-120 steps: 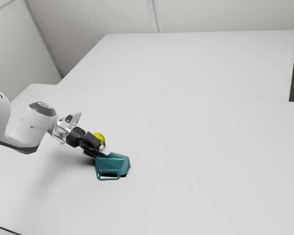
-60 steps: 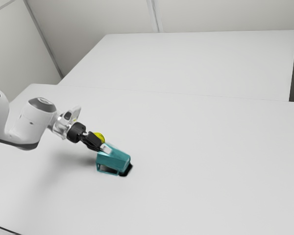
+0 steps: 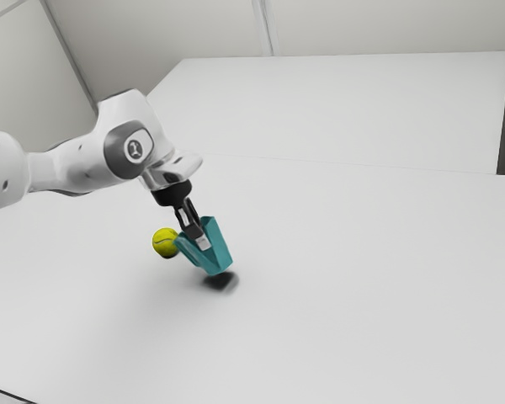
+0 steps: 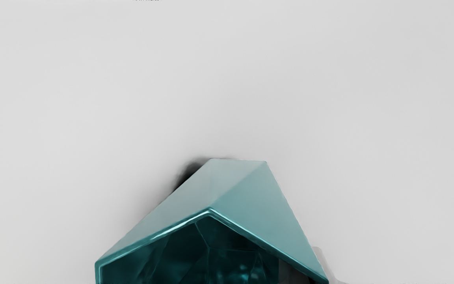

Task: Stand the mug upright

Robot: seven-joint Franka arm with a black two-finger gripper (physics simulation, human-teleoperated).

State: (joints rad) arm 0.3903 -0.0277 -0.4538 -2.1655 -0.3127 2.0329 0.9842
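Note:
The teal faceted mug [image 3: 221,254] hangs above the table in the exterior view, tilted, its mouth facing up toward the hand and its base low. My gripper [image 3: 203,242] is shut on its wall near the rim. In the wrist view the mug [image 4: 250,189] shows its open mouth and dark inside. There, my gripper [image 4: 307,268] has one finger inside the mouth and the other outside, with the mug's wall between them. The handle is on the side toward the ball in the exterior view.
A yellow tennis ball [image 3: 165,242] rests on the white table [image 3: 345,295], just to the mug's left in the exterior view. A dark shadow lies on the table below the mug. Another white surface [image 3: 337,109] stands farther back.
My hand has risen and swung to point more steeply downward. The mug, lying low on its side before, has lifted and turned with it, mouth now upward. The ball is more exposed.

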